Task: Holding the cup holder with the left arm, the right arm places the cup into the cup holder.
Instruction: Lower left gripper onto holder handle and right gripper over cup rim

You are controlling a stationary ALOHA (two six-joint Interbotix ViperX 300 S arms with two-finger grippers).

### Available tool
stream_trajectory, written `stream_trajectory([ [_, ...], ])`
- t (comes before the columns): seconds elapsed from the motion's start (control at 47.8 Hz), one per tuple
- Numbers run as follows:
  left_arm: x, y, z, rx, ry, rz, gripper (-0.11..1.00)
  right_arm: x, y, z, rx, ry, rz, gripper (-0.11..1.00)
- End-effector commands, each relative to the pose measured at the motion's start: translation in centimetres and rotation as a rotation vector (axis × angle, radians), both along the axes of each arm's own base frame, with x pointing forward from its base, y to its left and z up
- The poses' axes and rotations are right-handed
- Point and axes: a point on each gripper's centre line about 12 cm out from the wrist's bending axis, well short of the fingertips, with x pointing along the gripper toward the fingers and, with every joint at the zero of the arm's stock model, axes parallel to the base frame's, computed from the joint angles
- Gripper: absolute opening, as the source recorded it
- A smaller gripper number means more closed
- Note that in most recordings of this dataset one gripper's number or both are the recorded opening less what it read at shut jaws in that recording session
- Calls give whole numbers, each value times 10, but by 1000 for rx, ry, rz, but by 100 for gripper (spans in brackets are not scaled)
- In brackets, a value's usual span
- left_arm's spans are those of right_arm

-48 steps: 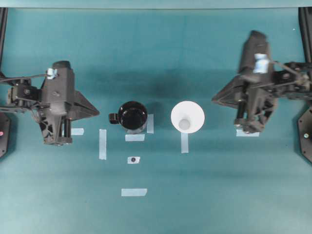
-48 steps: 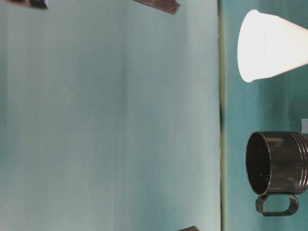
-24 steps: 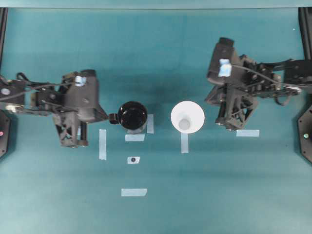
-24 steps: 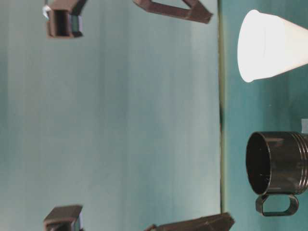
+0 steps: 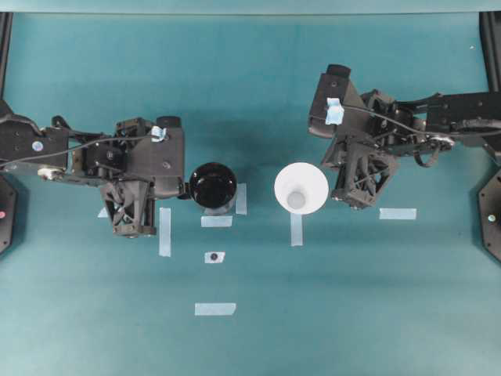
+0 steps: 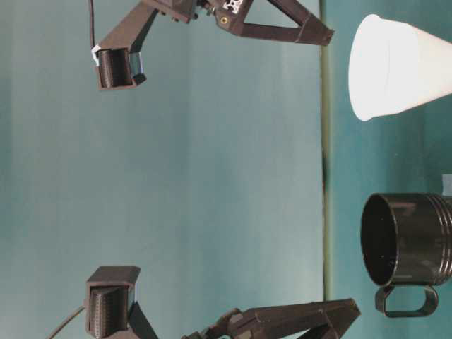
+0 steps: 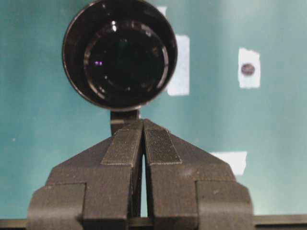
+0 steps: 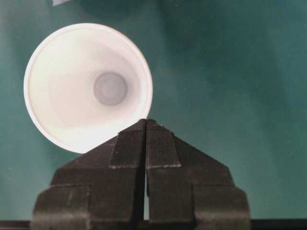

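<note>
The glossy black cup holder (image 5: 213, 186) stands upright left of centre, its stubby handle (image 7: 124, 119) pointing at my left gripper (image 5: 182, 189). That gripper is shut and empty, its tips (image 7: 144, 122) just above the handle. The white cup (image 5: 300, 188) stands upright to the right of the holder, mouth up. My right gripper (image 5: 328, 174) is shut and empty, and its tips (image 8: 146, 121) hover over the near rim of the cup (image 8: 88, 86). In the table-level view both grippers (image 6: 328, 34) (image 6: 353, 309) hang above the cup (image 6: 402, 67) and the holder (image 6: 409, 240).
Pale tape strips lie on the teal cloth: one (image 5: 164, 231) below the left gripper, one (image 5: 215, 309) near the front and one (image 5: 398, 213) under the right arm. A small tape square with a black dot (image 5: 214, 257) sits in front of the holder.
Both arms have swung inward from the table's sides. The left gripper's tips have neared the holder's handle and the right gripper's tips the cup's rim. Cup and holder have not moved.
</note>
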Motion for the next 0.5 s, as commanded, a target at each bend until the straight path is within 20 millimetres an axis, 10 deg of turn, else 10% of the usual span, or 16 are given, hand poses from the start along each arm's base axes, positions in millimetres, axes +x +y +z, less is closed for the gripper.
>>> stream_trajectory([
  [0.0, 6, 0, 12, 15, -23, -18, 3, 5, -2, 14, -10, -39, 2, 2],
  [0.23, 4, 2, 5, 25, 37, -31, 3, 7, -1, 16, -11, -50, 1, 16],
  [0.481, 10, 5, 9, 31, -6, -26, 32, 9, -2, 9, -5, -24, -6, 77],
])
